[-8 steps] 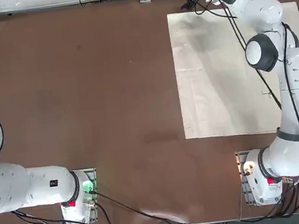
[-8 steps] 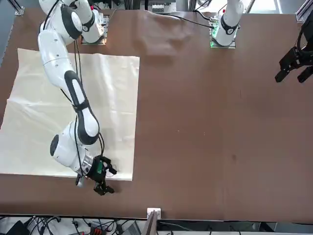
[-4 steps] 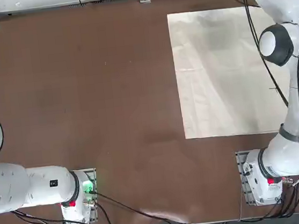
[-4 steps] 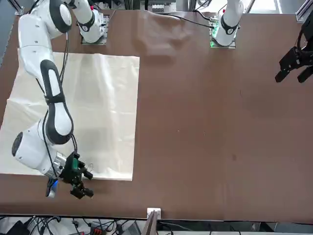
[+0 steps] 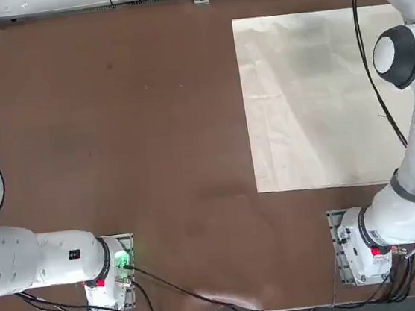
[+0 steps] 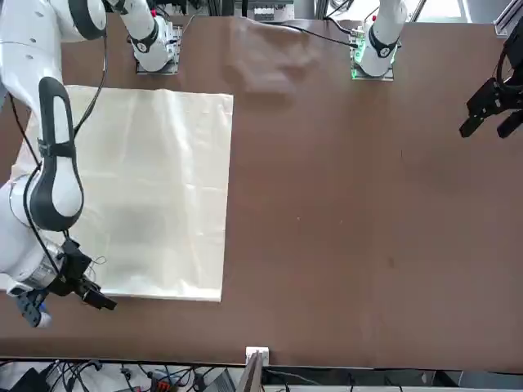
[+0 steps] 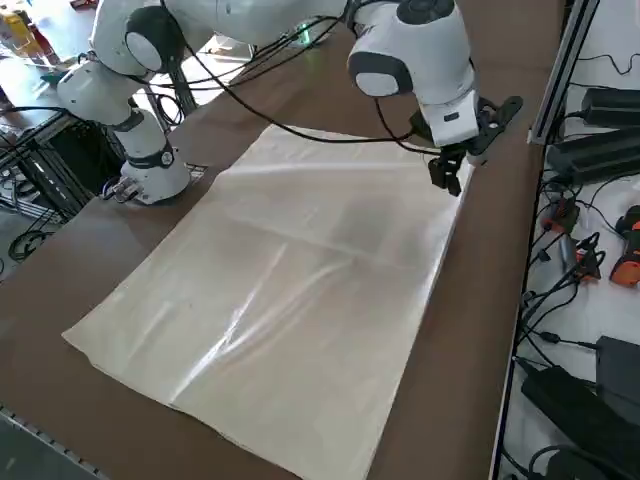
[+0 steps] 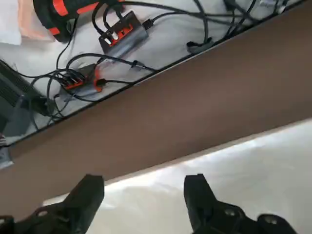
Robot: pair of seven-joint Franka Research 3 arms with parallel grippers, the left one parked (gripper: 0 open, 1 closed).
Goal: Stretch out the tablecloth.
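Observation:
The tablecloth (image 5: 321, 97) is a cream-beige sheet lying flat on the right half of the brown table, with faint creases. It also shows in the front view (image 6: 147, 188) and the right side view (image 7: 290, 290). My right gripper (image 7: 450, 175) hangs well above the middle of the cloth's far edge, near the table's far edge. In the front view the right gripper (image 6: 96, 298) sits at the cloth's edge. In the wrist view the right gripper (image 8: 144, 195) is open, both fingers (image 8: 90, 195) apart over the cloth's edge with nothing between them. The top view cuts the gripper off.
Beyond the far table edge lie cables, power strips and an orange-and-black tool (image 8: 53, 14). More cables and adapters (image 7: 590, 250) run along the floor there. Bare brown tabletop (image 5: 115, 136) stretches left of the cloth.
My right arm has swung along the cloth's far edge from its far left corner towards my right side, the gripper staying open. The cloth has not moved.

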